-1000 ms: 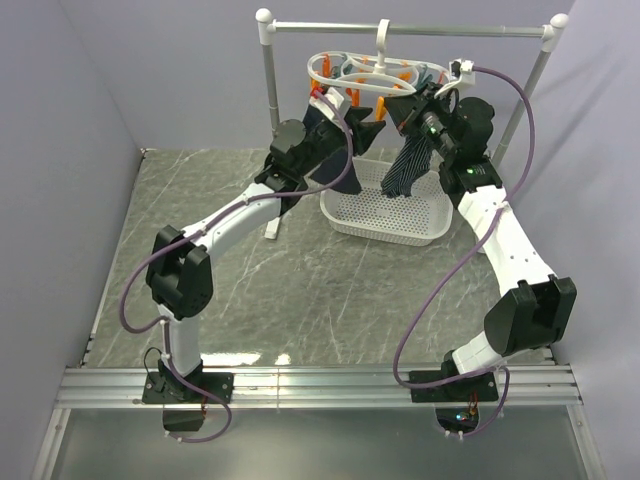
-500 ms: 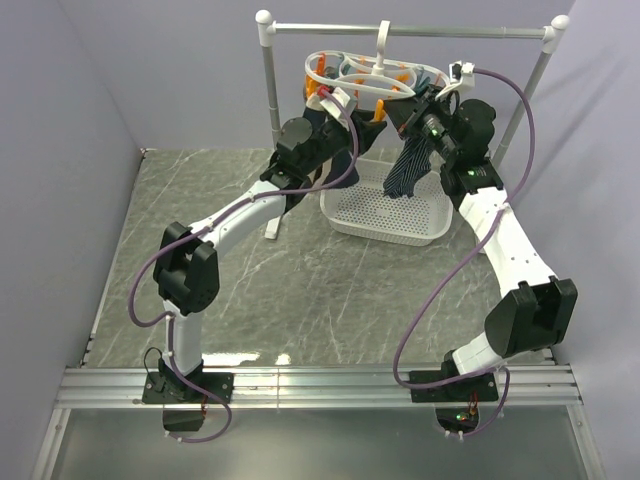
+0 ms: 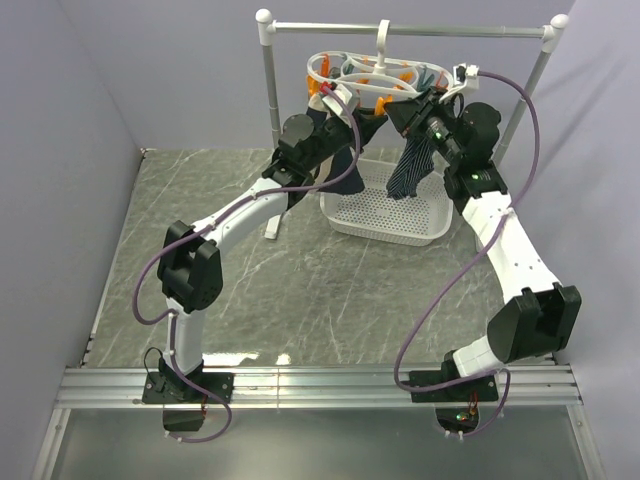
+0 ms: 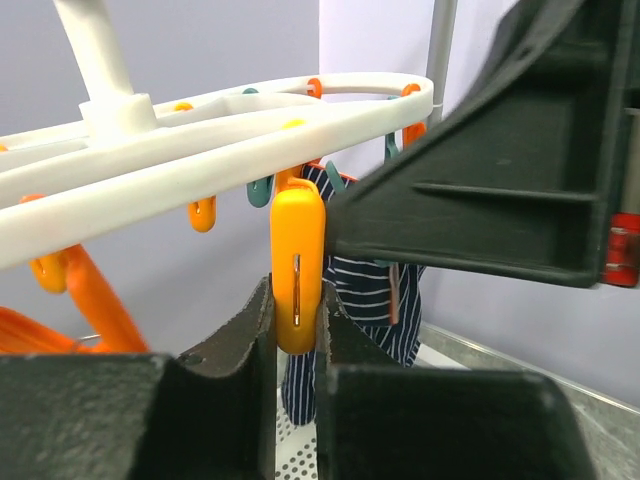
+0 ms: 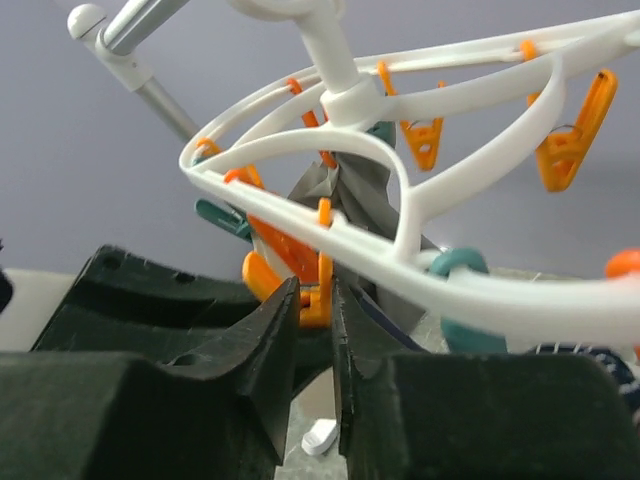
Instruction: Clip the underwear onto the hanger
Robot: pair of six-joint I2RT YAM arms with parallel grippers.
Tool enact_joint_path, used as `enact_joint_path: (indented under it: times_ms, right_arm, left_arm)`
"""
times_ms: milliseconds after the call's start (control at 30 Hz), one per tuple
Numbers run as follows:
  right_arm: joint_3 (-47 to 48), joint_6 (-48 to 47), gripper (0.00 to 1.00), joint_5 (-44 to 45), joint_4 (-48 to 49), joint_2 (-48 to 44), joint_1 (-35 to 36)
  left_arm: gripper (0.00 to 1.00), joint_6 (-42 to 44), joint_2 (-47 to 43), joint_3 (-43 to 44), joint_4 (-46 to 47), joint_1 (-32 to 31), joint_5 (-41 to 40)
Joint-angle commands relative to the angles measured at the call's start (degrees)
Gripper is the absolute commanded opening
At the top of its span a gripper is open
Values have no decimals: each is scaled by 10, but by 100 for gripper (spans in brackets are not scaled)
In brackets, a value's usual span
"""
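Left fingers (image 4: 248,322) pinch orange clothespin (image 4: 297,262); right fingers (image 5: 272,322) open around another; striped cloth (image 3: 408,170) dangles over basket (image 3: 392,234).

The left arm (image 3: 255,205) hides most of the underwear (image 3: 344,172).

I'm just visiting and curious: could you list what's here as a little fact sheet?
Hanger: white plastic looped drying hanger, hooked on grey metal rail
Left jaws: shut on orange plastic clothespin
Right jaws: closely flanking another orange clip
Underwear: dark navy fabric hanging under hanger's left side
Also hung: navy pinstriped cloth
Beneath: white perforated plastic basket
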Motion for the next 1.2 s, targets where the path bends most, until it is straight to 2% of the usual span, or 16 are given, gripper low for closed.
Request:
enact_joint_path:
  times_ms: [0, 133, 233, 367, 667, 1167]
  right_arm:
    - [-9, -11, 27, -23, 6, -48, -6]
    - [-14, -10, 34, -46, 4, -57, -21]
    - [-29, 9, 43, -72, 33, -59, -26]
    - [-19, 35, 63, -78, 48, -36, -25]
    - [-12, 66, 62, -44, 68, -12, -9]
    - [5, 40, 54, 16, 77, 7, 15]
  left_arm:
    - [0, 10, -14, -3, 20, -2, 5]
    - [0, 10, -15, -4, 20, 0, 7]
    - [0, 9, -16, -4, 21, -1, 14]
    - [0, 6, -19, -8, 25, 0, 18]
    - [0, 1, -18, -2, 22, 0, 32]
    - [0, 10, -18, -1, -4, -1, 40]
